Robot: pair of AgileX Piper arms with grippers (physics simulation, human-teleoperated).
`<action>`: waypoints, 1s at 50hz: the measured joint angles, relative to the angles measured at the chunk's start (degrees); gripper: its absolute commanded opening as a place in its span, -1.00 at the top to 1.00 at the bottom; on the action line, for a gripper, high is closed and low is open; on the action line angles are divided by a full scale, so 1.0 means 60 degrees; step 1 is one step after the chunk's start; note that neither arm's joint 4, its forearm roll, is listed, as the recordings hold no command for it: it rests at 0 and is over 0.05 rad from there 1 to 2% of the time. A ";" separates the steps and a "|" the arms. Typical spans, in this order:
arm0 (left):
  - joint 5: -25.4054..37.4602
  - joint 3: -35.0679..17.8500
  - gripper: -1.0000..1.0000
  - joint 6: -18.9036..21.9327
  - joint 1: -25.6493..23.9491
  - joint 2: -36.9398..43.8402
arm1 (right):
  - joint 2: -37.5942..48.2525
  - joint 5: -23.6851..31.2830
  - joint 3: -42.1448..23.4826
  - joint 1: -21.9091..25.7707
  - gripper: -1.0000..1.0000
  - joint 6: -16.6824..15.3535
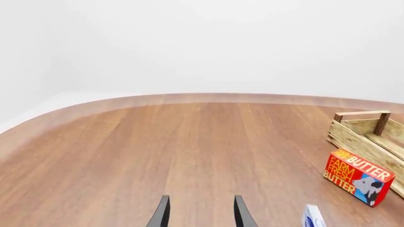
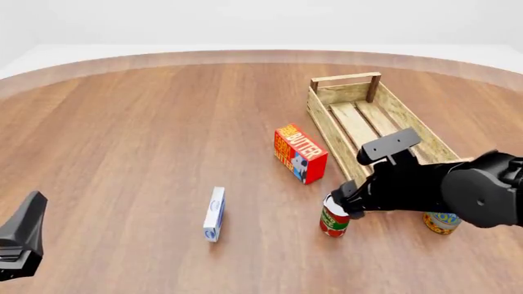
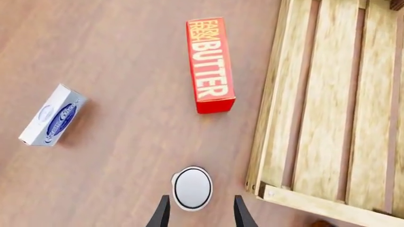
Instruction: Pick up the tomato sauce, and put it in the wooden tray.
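Wooden tray holds nothing; right pincer spread (seemingly) around tomato sauce.

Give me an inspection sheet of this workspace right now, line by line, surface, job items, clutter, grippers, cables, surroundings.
Surface: wooden table, brown planks, curved far edge.
Job's things: tomato sauce upright on the table, outside the near end of the wooden tray; nothing seen inside the tray.
Clutter: butter box beside the tray's left wall; white-and-blue carton on the table nearer the middle; blue-and-yellow-labelled can partly hidden behind the right arm.
Grippers: right gripper open, above the tomato sauce, its fingers either side of the can's top, not closed on it; left gripper open, holding nothing.
Cables: nothing seen.
Surroundings: plain white background.
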 measured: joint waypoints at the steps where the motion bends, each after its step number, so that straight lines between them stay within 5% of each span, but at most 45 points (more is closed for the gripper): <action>1: 0.0001 0.0000 -1.00 0.0003 0.0001 -0.0002 | 0.0015 -0.0010 0.0016 -0.0001 -1.00 -0.0001; 50: -0.0016 0.0006 -1.00 0.0050 0.0061 0.0009 | 0.1225 -0.0653 0.0099 0.0157 -1.00 0.0158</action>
